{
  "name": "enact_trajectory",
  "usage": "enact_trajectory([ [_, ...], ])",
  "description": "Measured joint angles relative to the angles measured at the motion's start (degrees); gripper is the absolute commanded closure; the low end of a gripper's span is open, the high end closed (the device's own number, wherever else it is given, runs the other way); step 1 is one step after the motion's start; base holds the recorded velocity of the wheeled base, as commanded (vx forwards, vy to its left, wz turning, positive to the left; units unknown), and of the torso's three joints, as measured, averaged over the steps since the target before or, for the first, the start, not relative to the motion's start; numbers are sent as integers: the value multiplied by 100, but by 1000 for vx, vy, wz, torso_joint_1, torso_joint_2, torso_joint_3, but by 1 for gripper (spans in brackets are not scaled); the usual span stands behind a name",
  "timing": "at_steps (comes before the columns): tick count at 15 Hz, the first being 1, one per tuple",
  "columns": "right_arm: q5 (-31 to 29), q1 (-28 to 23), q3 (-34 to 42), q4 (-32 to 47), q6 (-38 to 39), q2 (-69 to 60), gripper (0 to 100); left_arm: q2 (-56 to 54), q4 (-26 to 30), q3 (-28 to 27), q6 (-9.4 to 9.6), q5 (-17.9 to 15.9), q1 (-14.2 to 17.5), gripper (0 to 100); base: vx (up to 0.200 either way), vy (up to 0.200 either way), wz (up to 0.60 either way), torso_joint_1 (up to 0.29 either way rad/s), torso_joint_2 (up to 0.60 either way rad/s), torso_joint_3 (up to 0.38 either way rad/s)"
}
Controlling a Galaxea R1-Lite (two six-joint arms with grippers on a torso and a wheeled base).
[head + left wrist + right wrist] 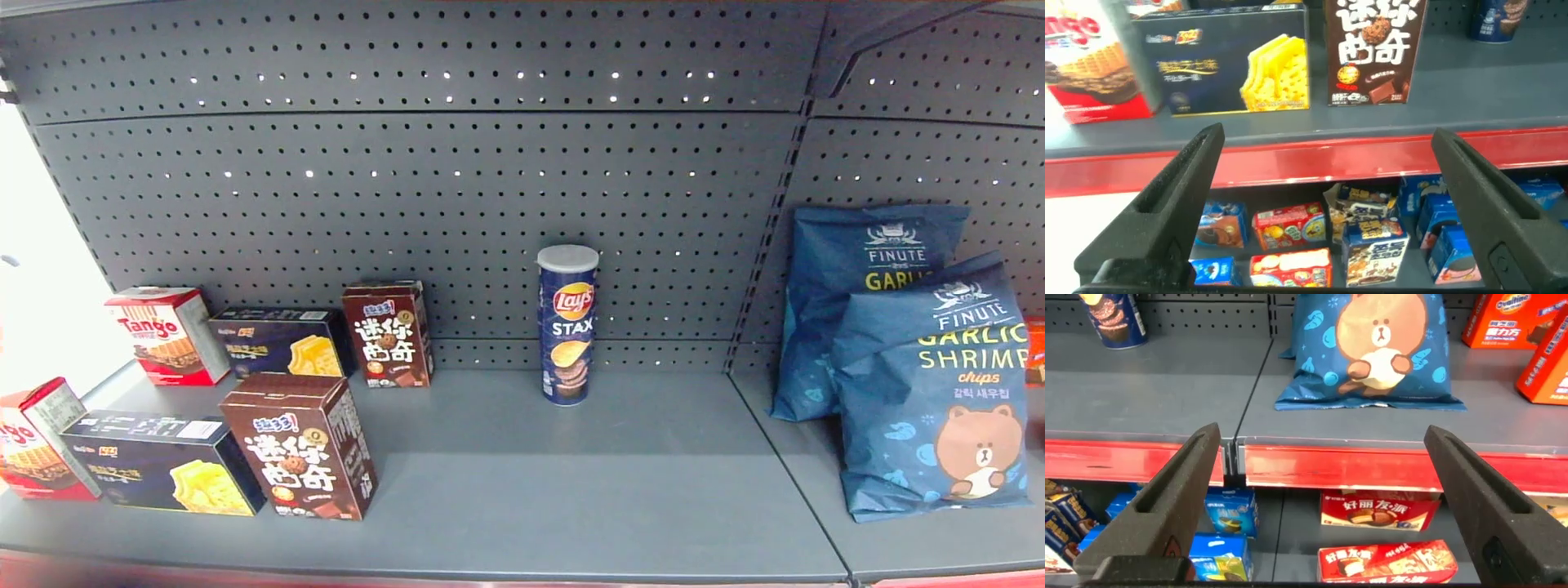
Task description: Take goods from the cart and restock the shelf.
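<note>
My left hand sits with its fingers spread wide apart and nothing between them, pointed level at the red front edge of the shelf. My right hand has the same pose: spread, empty, and aimed at the same red edge farther along.

Past the left hand stand the front-row brown chocolate box and the dark blue cracker box, both upright with their faces toward me. A lower shelf of small packs shows between the fingers, and I can't make them out clearly. Past the right hand lies the front blue chip bag, leaning back.

In the head view the chip can stands near centre, against the pegboard back panel. Its long axis is vertical and its grey lid is up. At 3 o'clock a second blue bag leans behind the front one, which is just inside the frame edge. At 8 to 9 o'clock the boxes sit in two rows. The red wafer box in the near row is cropped, and the far row has three more boxes.
</note>
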Motion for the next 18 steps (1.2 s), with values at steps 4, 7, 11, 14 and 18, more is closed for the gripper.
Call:
enact_trajectory([
  [4,-9,2,0,2,6,0,0,0,-5,-2,0,0,2,0,0,0,600,9,5,2],
  [7,-9,5,0,2,6,0,0,0,-2,0,11,-11,7,0,0,0,600,4,2,6],
  [11,-9,5,0,2,6,0,0,0,-5,0,6,-11,2,0,0,0,600,4,1,2],
  [14,-11,5,0,2,0,0,0,0,-5,0,6,-7,7,0,0,0,600,2,2,4],
  [18,-9,5,0,0,-2,0,0,0,-5,0,2,0,5,0,0,0,450,1,1,1],
])
